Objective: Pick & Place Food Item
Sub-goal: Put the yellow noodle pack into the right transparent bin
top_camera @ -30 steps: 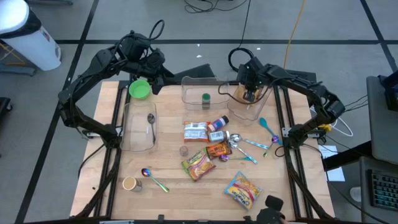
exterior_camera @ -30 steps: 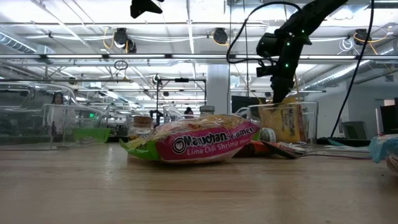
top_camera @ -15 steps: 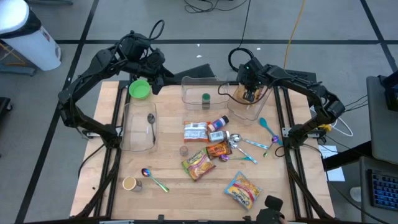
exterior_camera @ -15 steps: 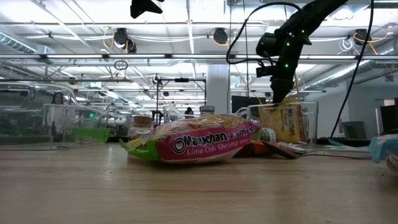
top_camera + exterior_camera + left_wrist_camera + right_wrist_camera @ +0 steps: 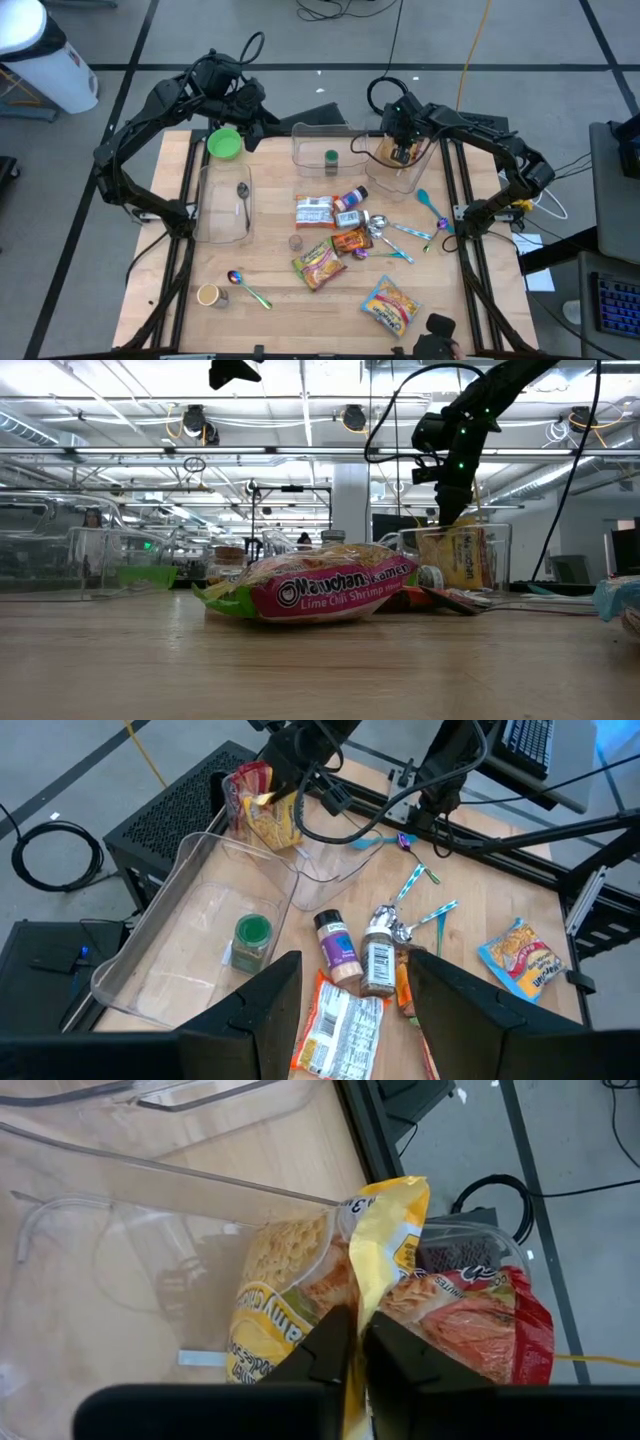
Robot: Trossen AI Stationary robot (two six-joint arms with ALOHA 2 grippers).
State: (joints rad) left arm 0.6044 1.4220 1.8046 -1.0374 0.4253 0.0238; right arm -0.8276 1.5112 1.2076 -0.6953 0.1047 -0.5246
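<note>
The right claw [image 5: 352, 1342] hangs inside the clear bin [image 5: 398, 172] at the far right of the counter [image 5: 280, 300], and its fingers are pressed together on the top edge of a yellow noodle packet [image 5: 300, 1295]. That packet stands upright in the bin, leaning against a red-and-orange packet [image 5: 470, 1320] already in there. So this placement looks nearly done: the packet is where it belongs, and what remains, as I judge it, is for the fingers to part and the arm to lift clear. In the right wrist view the two dark fingers sit almost touching, with only the thin yellow film between them (no visible gap yet).

Plenty is left on the counter. The pink ramen packet [image 5: 320, 592] lies in the middle, another snack bag [image 5: 390, 305] sits nearer the front edge, and two small bottles [image 5: 355, 955] and a flat wrapper [image 5: 335, 1025] lie close together by the spoons [image 5: 395, 232]. A green-lidded jar [image 5: 249, 938] sits in the middle bin [image 5: 170, 970].

The left claw [image 5: 350, 1005] waits above the far left corner, near the green bowl [image 5: 224, 143], fingers spread partway and holding nothing
</note>
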